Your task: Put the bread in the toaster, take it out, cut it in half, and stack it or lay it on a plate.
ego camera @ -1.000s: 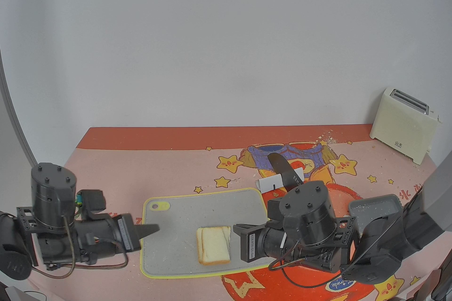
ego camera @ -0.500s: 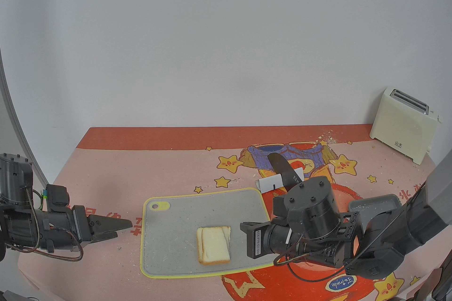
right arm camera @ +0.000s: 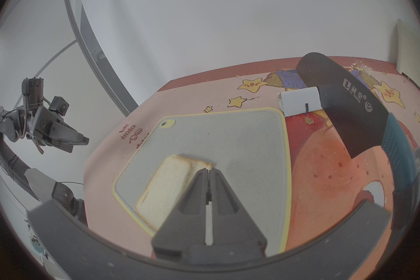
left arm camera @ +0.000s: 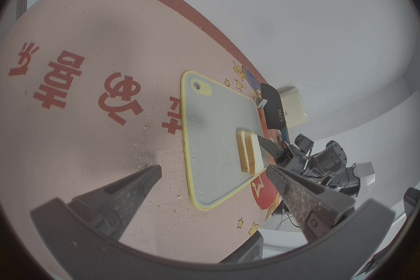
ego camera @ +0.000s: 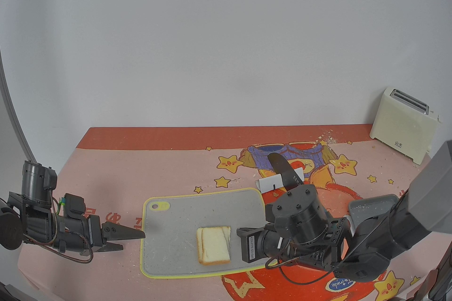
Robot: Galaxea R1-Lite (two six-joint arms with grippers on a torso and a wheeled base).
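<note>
1. Bread [ego camera: 214,244]: I see two pieces stacked one on top of the other, lying flat on the board [ego camera: 179,217], toward its right front part.
2. Left gripper [ego camera: 133,241]: fingers spread wide, holding nothing. It hangs low over the table [ego camera: 141,165], just off the board's left edge, pointing at the bread.
3. Right gripper [right arm camera: 208,176]: fingers pressed together, nothing between them. The tips sit at the bread's right edge; I cannot confirm contact.
4. Knife [ego camera: 282,170]: stands blade up behind the board.
5. Toaster [ego camera: 405,124]: far right corner, well apart.
</note>
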